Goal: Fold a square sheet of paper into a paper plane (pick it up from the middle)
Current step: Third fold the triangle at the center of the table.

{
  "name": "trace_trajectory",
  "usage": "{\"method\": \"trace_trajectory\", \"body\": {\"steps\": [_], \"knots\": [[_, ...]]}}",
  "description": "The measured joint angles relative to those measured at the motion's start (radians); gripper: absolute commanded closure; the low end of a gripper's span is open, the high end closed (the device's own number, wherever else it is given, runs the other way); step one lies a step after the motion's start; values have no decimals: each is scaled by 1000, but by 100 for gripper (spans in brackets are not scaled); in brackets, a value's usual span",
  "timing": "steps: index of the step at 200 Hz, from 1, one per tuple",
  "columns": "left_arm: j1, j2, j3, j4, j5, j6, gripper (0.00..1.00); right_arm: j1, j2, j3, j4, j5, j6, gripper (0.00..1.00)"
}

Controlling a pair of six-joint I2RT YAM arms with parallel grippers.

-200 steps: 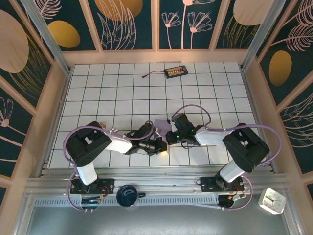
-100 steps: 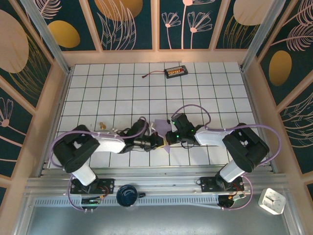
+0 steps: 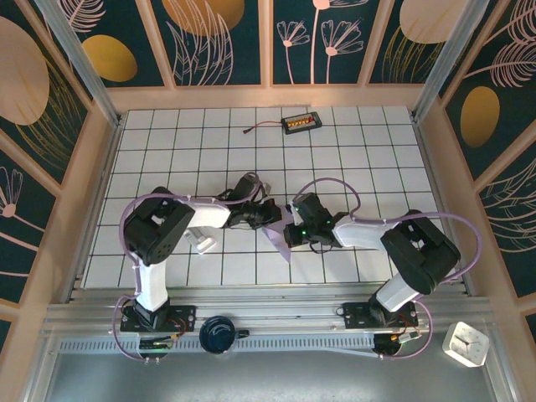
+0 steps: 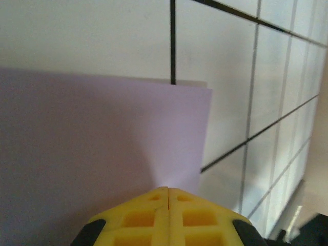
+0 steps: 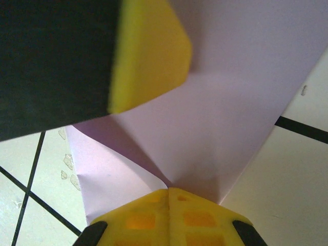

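Note:
The square sheet of paper (image 3: 277, 241) is pale lavender, partly folded, and lies under both grippers at mid-table. My left gripper (image 3: 272, 218) comes in from the left and is shut above the paper. In the left wrist view the paper (image 4: 92, 154) spreads out from the closed yellow tips of the left gripper (image 4: 168, 188). My right gripper (image 3: 287, 234) comes in from the right and is shut on a folded corner. In the right wrist view the paper (image 5: 230, 102) creases at the shut right gripper (image 5: 169, 189). The left gripper's yellow finger (image 5: 148, 51) shows at upper left.
A black charger (image 3: 301, 124) with a cable lies at the back of the tiled table (image 3: 368, 159). A small white block (image 3: 204, 243) sits under the left forearm. Wooden walls enclose three sides. A white clock (image 3: 466, 343) stands off the table at front right.
The left gripper has moved away from the near edge toward the back, passing over the paper, and its elbow has swung. The right gripper has stayed put.

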Motion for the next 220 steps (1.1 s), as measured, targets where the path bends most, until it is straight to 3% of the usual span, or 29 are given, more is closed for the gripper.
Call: {"method": "trace_trajectory", "body": {"steps": [83,220], "knots": [[3,53,94,-115,24,143,100,0,19,69,-102,-1,-39,100],[5,58,97,-116,35,174,100,-9,43,97,-130,-4,-66,100]]}}
